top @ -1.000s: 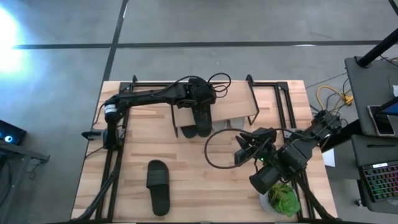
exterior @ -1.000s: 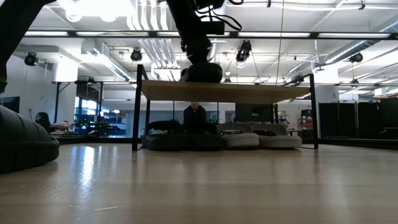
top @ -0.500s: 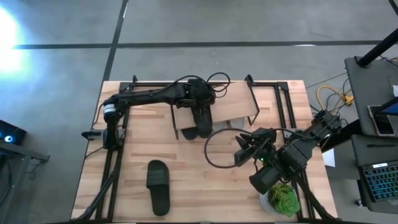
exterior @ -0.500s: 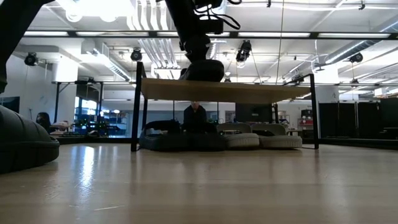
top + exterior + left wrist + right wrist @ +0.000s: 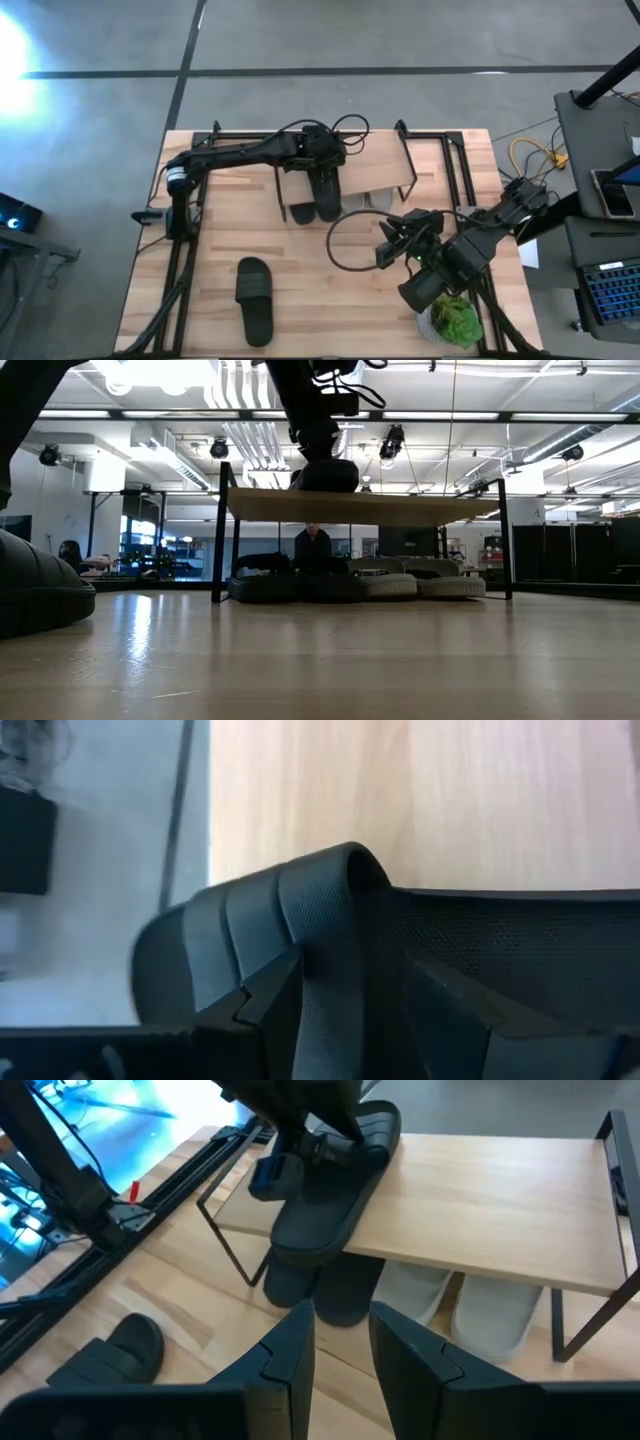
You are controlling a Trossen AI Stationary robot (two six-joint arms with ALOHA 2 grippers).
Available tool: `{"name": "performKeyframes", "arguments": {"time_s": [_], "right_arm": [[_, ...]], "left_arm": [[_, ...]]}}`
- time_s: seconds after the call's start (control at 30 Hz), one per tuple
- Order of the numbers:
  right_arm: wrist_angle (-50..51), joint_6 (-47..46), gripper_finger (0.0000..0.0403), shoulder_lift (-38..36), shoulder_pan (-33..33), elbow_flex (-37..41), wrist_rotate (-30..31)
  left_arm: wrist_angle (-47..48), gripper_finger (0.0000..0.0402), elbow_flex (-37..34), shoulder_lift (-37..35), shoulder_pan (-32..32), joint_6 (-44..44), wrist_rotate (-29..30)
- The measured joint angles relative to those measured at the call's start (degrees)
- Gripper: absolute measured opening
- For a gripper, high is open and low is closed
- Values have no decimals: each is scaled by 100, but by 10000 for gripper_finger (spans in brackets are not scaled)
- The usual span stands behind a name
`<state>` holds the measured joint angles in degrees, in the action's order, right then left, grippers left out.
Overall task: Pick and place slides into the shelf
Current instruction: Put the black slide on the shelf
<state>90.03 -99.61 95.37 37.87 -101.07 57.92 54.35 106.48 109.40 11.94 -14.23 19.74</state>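
1. A black slide lies on the shelf, on the light plank top, its one end overhanging the plank's front edge.
2. The left end effector is pinching this slide at its strap, on the plank's left part in the high view.
3. Under the shelf stand four more slides: two dark ones directly below the held slide, and two light grey ones beside them.
4. One more black slide lies alone on the worktop, well apart from the shelf, toward the front left.
5. The right end effector hovers over the worktop in front of the shelf, its fingers a little apart and holding nothing.
6. A potted green plant stands at the worktop's front right, just beside the right arm.
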Motion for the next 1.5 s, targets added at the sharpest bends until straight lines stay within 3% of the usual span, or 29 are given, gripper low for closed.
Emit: {"name": "performKeyframes", "arguments": {"time_s": [0.1,0.4,0.57,0.7,0.83,1.2,1.5], "right_arm": [[1,-78,91,0,0,48,-5],[-1,-46,91,-2,0,56,-1],[-1,-41,91,-2,0,59,1],[-1,-40,91,-3,0,59,8],[-1,-44,91,-7,0,59,10],[-1,-47,91,-9,0,59,1],[-1,-46,91,-9,0,59,-127]], "left_arm": [[188,148,2,0,34,109,-434],[323,148,13,0,33,198,-766],[325,148,2,0,-26,202,-129],[365,148,2,-34,30,302,-1022],[373,148,-5,-47,5,499,-1495],[351,148,-103,-51,0,515,-1645],[421,148,-149,-64,14,498,-2263]]}}
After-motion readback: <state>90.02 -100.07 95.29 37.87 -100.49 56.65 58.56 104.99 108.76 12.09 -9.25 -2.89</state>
